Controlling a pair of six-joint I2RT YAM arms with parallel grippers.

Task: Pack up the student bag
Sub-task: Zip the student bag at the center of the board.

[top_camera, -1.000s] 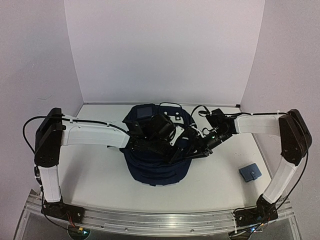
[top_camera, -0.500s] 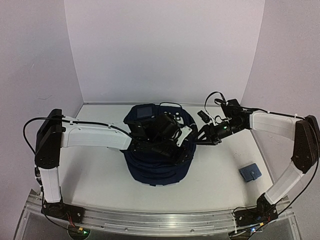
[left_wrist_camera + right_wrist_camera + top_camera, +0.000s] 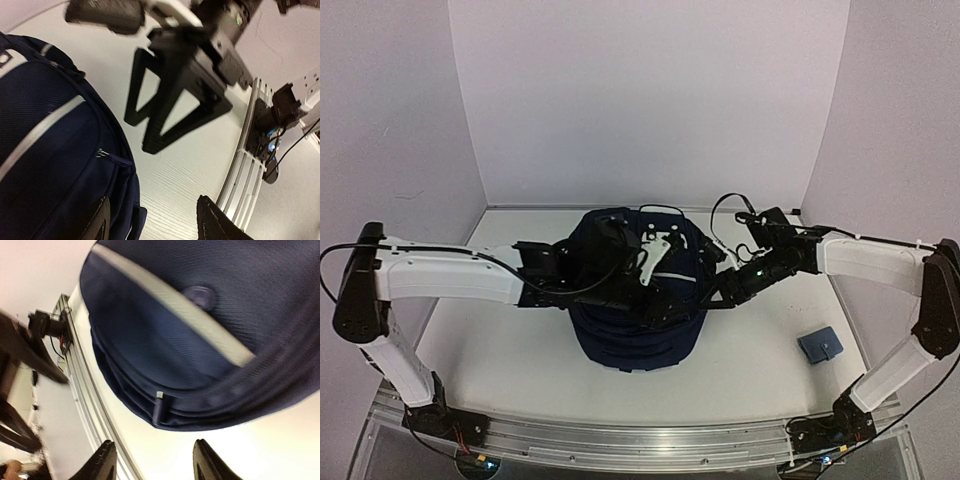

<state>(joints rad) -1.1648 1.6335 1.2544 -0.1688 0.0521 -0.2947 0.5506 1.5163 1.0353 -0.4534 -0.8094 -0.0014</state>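
Observation:
The student bag (image 3: 635, 335), a navy backpack with light stripes, stands in the middle of the table. My left gripper (image 3: 670, 303) hangs over its front right part. In the left wrist view it (image 3: 152, 222) is open, with the bag's edge (image 3: 55, 165) by its left finger and bare table between the fingers. My right gripper (image 3: 714, 297) is at the bag's right side. In the right wrist view it (image 3: 155, 462) is open and holds nothing, and the bag (image 3: 200, 340) with a zipper pull (image 3: 160, 407) lies just beyond the fingertips.
A small blue pouch (image 3: 820, 345) lies on the table at the right, near the right arm's base. The aluminium rail (image 3: 640, 440) runs along the near edge. White walls close in the back and both sides.
My left gripper has opened, and its arm has stretched out higher across the bag. My right gripper lifted away to the right, then came back down to the bag's right side.

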